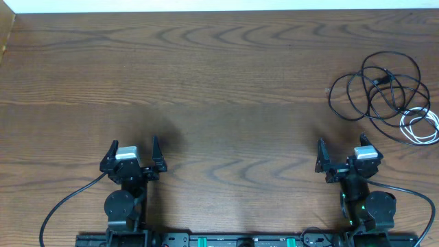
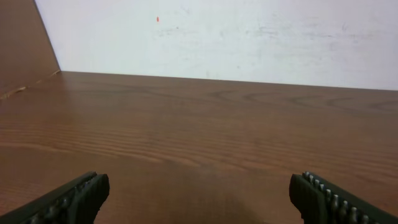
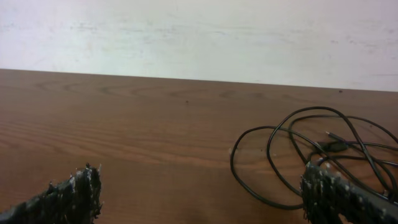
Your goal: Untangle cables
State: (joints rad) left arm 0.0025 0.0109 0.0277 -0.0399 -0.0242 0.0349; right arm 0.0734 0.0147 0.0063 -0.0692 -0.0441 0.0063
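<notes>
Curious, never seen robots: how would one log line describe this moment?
black cable, white cable: overlapping, untouched | jaws: both open, empty | stage: not started

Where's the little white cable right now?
From overhead, the white cable lies at the table's right edge, touching the black cable's loops, beyond the right gripper.

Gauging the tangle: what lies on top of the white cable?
The black cable crosses the white cable at its upper edge; which lies on top is too small to tell.
</notes>
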